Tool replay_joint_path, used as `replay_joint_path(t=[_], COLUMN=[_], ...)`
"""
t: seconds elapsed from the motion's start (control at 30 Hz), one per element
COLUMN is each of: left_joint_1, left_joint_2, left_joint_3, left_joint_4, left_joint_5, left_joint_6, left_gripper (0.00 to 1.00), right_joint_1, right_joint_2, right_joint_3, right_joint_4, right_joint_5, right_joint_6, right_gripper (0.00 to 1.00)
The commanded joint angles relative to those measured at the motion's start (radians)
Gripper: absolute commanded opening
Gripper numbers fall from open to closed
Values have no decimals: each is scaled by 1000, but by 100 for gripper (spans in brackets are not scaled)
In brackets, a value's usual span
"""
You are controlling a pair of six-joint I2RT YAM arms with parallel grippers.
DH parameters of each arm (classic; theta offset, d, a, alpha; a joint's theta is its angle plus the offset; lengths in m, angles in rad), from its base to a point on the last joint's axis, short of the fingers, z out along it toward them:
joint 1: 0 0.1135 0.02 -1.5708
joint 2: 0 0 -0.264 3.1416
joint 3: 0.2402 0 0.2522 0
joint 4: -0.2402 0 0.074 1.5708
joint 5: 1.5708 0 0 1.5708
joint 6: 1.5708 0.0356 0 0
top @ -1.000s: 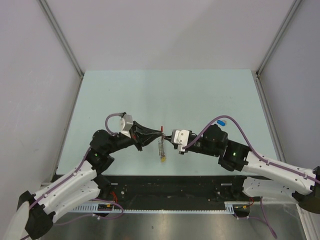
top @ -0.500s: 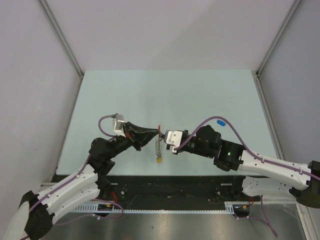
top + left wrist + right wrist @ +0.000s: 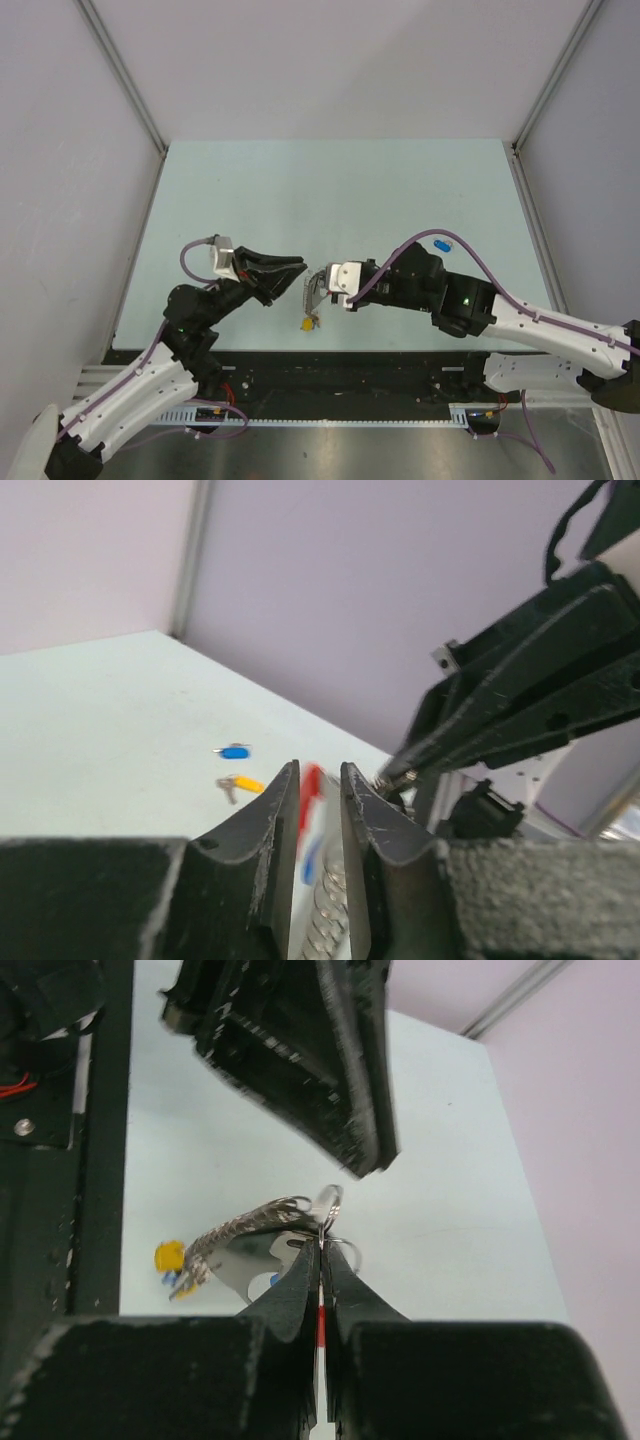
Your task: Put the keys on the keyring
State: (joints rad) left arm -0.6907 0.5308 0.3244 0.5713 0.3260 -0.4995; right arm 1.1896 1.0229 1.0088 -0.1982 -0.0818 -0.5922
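Above the near edge of the tabletop (image 3: pixel 330 190), the keyring (image 3: pixel 311 292) is held clamped in the closed right hand (image 3: pixel 326 279), with a yellow tag (image 3: pixel 305 323) dangling from it. The left hand (image 3: pixel 299 266) is seen just beside the ring, slightly parted, gripping nothing. Farther right, a short blue tag (image 3: pixel 441 243) is seen lying on the tabletop

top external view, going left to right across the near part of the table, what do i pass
left gripper → keyring → right gripper, which holds the keyring's top → blue tag with a whitish end
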Motion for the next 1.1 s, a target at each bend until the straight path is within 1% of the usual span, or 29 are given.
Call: replay_joint_path(t=[0.0,0.1,0.23,0.27,0.33,0.37,0.4,0.47,0.5,0.57,0.7,0.83,0.93,1.07], left_joint_1=[17,23,33,36,40,42,43,43,43,43,43,42,40,33], left_joint_2=[-46,-52,-12,-2,41,52,79,107,121,165,241,300,334,353], left_joint_3=[76,120,208,249,289,326,341,384,395,429,476,507,536,538], left_joint_4=[-129,-221,-356,-420,-487,-545,-563,-658,-681,-741,-804,-852,-912,-924], left_joint_5=[-62,-25,86,146,205,266,297,355,405,458,565,653,679,686], left_joint_6=[113,186,314,370,427,484,496,600,627,699,765,792,834,848], left_gripper=[27,29,32,34,36,38,39,41,43,43,36,35,35,34], right_joint_1=[13,8,5,5,5,5,5,5,5,5,5,5,5,5], right_joint_2=[16,32,46,46,46,45,43,42,39,36,37,40,42,46], right_joint_3=[79,96,106,106,108,108,108,108,108,108,108,108,108,108], right_joint_4=[-136,-170,-194,-198,-201,-202,-205,-210,-211,-216,-221,-224,-224,-218], right_joint_5=[-70,-65,-67,-68,-69,-69,-70,-70,-70,-72,-72,-75,-78,-81], right_joint_6=[-37,-46,-46,-46,-46,-46,-47,-47,-46,-47,-47,-46,-46,-46], right_gripper=[0,0,0,0,0,0,0,0,0,0,0,0,0,0])
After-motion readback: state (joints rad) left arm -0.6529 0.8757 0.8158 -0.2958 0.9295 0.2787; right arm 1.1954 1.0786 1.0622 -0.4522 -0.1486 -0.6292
